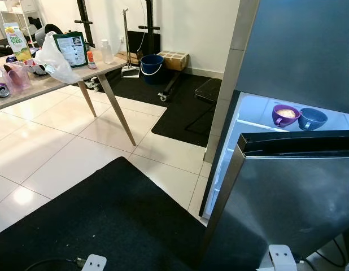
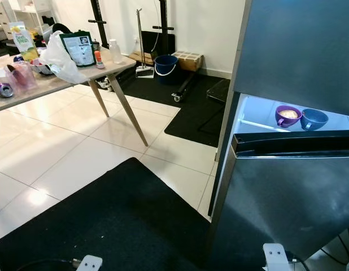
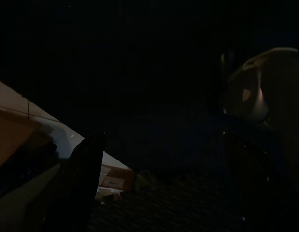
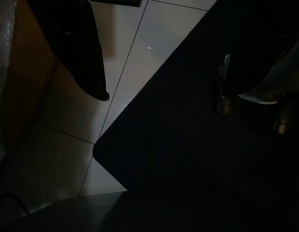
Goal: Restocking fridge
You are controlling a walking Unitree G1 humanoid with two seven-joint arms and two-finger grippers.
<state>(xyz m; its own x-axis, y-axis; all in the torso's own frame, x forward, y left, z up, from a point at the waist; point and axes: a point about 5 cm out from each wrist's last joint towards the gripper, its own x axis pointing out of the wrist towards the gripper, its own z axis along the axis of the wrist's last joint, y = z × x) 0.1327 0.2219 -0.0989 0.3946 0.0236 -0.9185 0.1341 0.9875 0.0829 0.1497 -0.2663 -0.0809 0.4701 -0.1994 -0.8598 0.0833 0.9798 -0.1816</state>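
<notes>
Black floor mat (image 1: 107,220) lies nearest. Leftward, groceries wait on the wooden table (image 1: 61,82): green juice carton (image 1: 15,40), white plastic bag (image 1: 55,56). Rightward, the open steel fridge (image 1: 287,186) holds only a purple bowl (image 1: 285,115) and blue bowl (image 1: 312,118); restocking looks barely begun. Left gripper (image 3: 159,183) and right gripper (image 4: 164,92) hang idle, jaws wide, empty.

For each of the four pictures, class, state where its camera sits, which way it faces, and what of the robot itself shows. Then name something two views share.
Left eye view: on the head, facing forward and down at the open fridge, the purple cup and the wooden table.
Right eye view: beside it, same scene.
Left wrist view: very dark; black fingers.
Right wrist view: faces the black mat and floor tiles; two fingers.
Shared: both eyes show the blue bucket.
</notes>
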